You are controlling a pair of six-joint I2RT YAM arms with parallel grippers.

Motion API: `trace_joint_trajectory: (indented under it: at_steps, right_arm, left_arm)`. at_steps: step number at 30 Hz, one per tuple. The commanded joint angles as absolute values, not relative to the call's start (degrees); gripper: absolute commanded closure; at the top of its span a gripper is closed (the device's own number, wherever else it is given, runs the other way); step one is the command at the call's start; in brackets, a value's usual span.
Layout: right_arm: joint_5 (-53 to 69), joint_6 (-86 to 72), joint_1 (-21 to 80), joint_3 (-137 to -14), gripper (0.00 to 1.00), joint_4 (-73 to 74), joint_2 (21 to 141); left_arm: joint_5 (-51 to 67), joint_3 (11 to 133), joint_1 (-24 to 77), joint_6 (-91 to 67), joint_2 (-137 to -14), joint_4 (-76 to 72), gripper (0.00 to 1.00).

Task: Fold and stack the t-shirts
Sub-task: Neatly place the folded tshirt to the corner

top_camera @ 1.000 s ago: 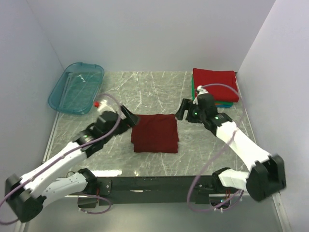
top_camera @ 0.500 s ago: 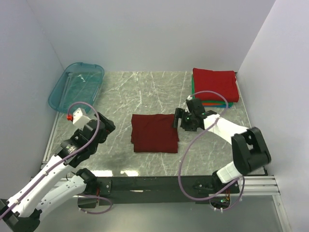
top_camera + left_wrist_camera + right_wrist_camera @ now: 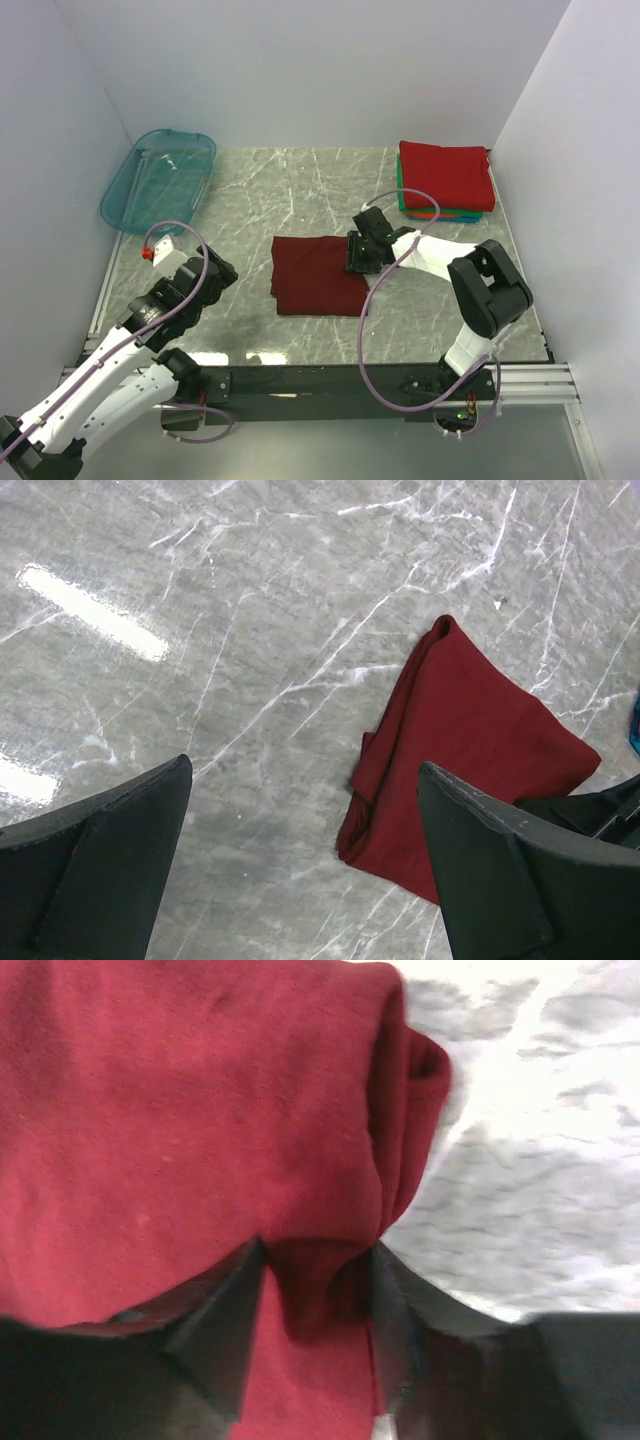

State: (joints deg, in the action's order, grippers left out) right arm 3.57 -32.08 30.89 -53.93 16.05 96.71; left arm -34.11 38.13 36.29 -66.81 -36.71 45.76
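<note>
A folded dark maroon t-shirt (image 3: pixel 315 275) lies on the marble table at the centre. It also shows in the left wrist view (image 3: pixel 480 740) and fills the right wrist view (image 3: pixel 180 1120). My right gripper (image 3: pixel 360 255) is at the shirt's right edge. Its fingers (image 3: pixel 318 1260) pinch a bunched fold of the maroon cloth. My left gripper (image 3: pixel 220 270) is open and empty, to the left of the shirt and apart from it (image 3: pixel 305 770). A stack of folded t-shirts (image 3: pixel 445 175) sits at the back right, bright red on top, with green, orange and blue edges beneath.
A translucent teal plastic tub (image 3: pixel 160 180) stands at the back left. White walls close in the table on three sides. Bare marble (image 3: pixel 300 190) lies between the tub and the stack.
My left arm has drawn back from the shirt's left side toward the near left. My right gripper has moved left from beside the stack onto the maroon shirt's right edge.
</note>
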Motion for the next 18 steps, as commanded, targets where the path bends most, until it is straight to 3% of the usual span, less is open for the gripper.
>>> trace_joint_trajectory:
  at_steps: [1, 5, 11, 18]
  right_arm:
    - [0.44, -34.27, 33.39, -55.19, 0.50, 17.75, 99.40]
    - [-3.24, -34.02, 35.59, -57.64, 0.79, 18.81, 100.81]
    - [-14.55, -25.41, 37.27, -64.75, 0.99, 20.39, 102.57]
    - [-36.42, -12.85, 37.27, -75.66, 1.00, 24.17, 104.50]
  left_arm:
    - [-33.58, 39.11, 35.86, -65.74, -36.83, 45.00, 0.01]
    - [-32.52, 38.58, 35.68, -64.08, -36.74, 42.63, 0.00]
    - [-32.60, 39.46, 35.51, -65.12, -36.74, 44.56, 0.01]
    - [-35.86, 39.73, 35.51, -70.66, -33.15, 50.35, 0.00]
